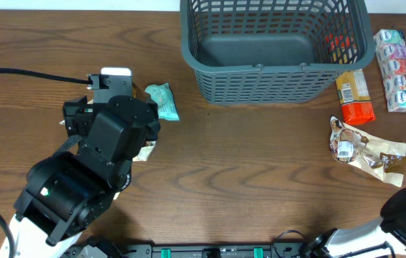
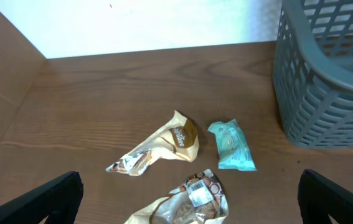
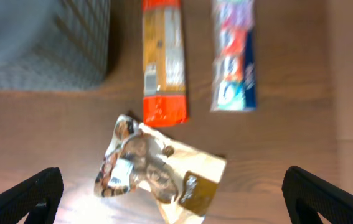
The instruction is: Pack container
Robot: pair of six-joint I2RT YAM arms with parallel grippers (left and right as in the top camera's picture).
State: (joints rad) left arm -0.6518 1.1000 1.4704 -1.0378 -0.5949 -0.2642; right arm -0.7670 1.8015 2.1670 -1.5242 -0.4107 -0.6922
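Left gripper (image 2: 188, 186): wide, empty; you centre it over the teal packet (image 2: 232, 146).
Right gripper (image 3: 171, 180): wide, empty.
Drop: container (image 1: 260, 86).

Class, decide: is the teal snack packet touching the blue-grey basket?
Apart. The overhead view shows bare wood between the teal packet and the basket.

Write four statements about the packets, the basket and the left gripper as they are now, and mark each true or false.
1. The teal plastic snack packet lies inside the dark blue-grey slotted plastic basket. False: it lies on the table, left of the basket.
2. The orange-and-yellow packet lies outside the basket, by its right front corner. True.
3. The left gripper is shut on a packet. False: it is open and holds nothing.
4. The clear bag of brown cookies lies on the wooden table. True.
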